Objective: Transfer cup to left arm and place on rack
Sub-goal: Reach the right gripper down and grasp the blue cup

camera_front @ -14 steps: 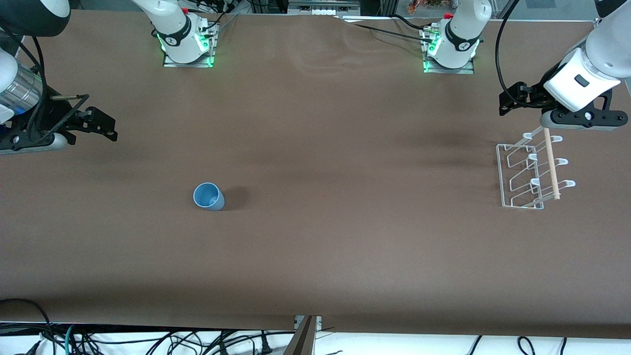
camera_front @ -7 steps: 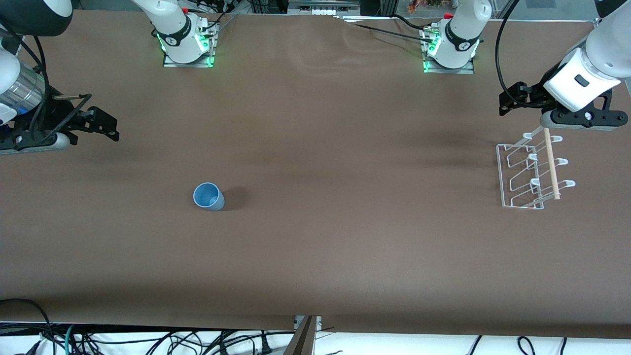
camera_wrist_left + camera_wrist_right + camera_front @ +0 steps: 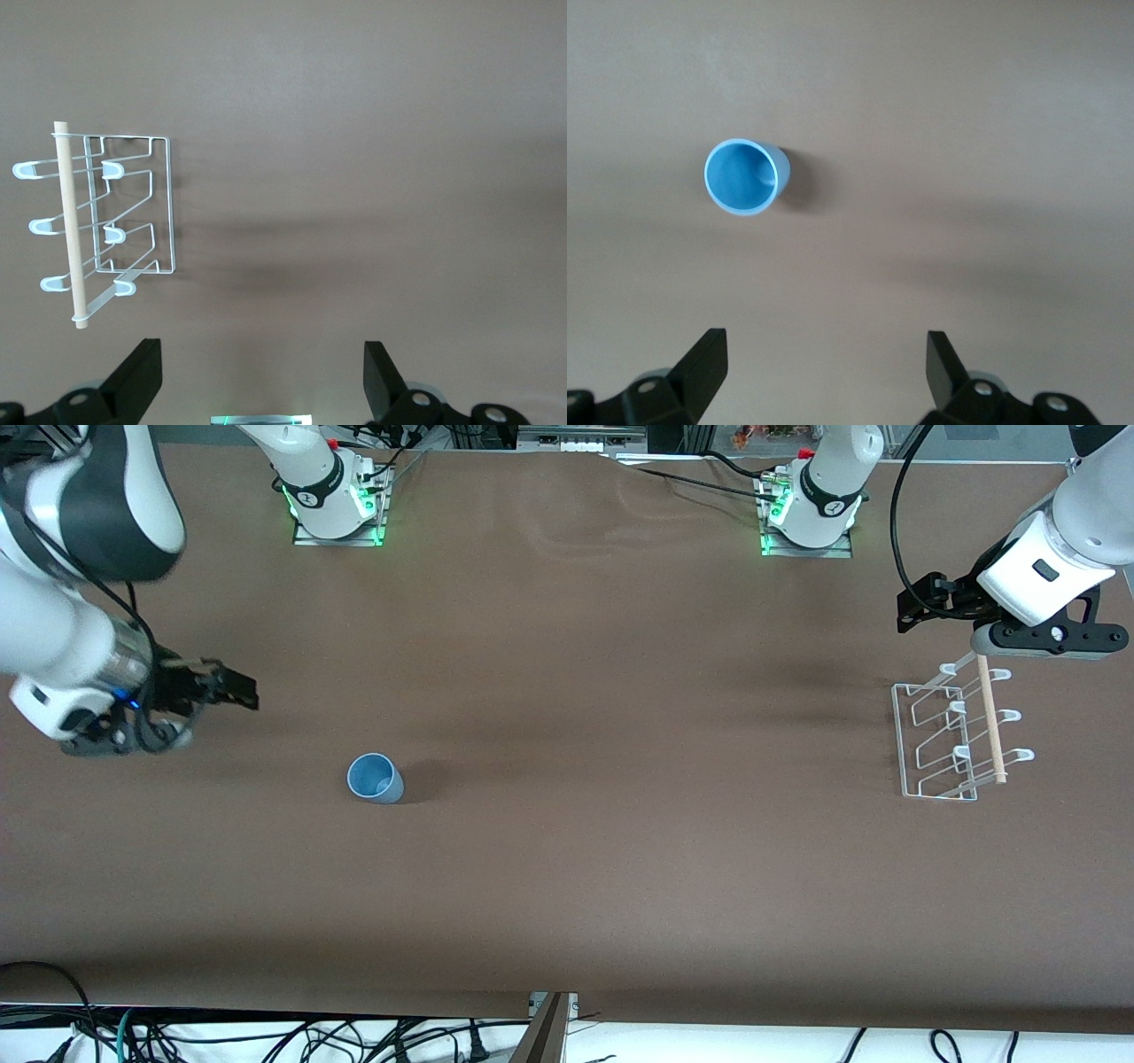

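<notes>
The light-blue cup stands upright, mouth up, on the brown table toward the right arm's end. It also shows in the right wrist view. My right gripper hangs over bare table, apart from the cup and toward the right arm's end of it; in its wrist view it is open and empty. The white wire rack with its wooden dowel stands at the left arm's end. My left gripper waits high over bare table beside the rack, toward the middle of the table and the bases, open and empty. The rack shows in the left wrist view.
The two arm bases stand with green lights along the table edge farthest from the front camera. Cables hang below the table's near edge. The brown table cloth lies between the cup and the rack.
My right arm has swung toward the cup, its gripper now closer to it and lower in the front view. The left arm, cup and rack have not moved.
</notes>
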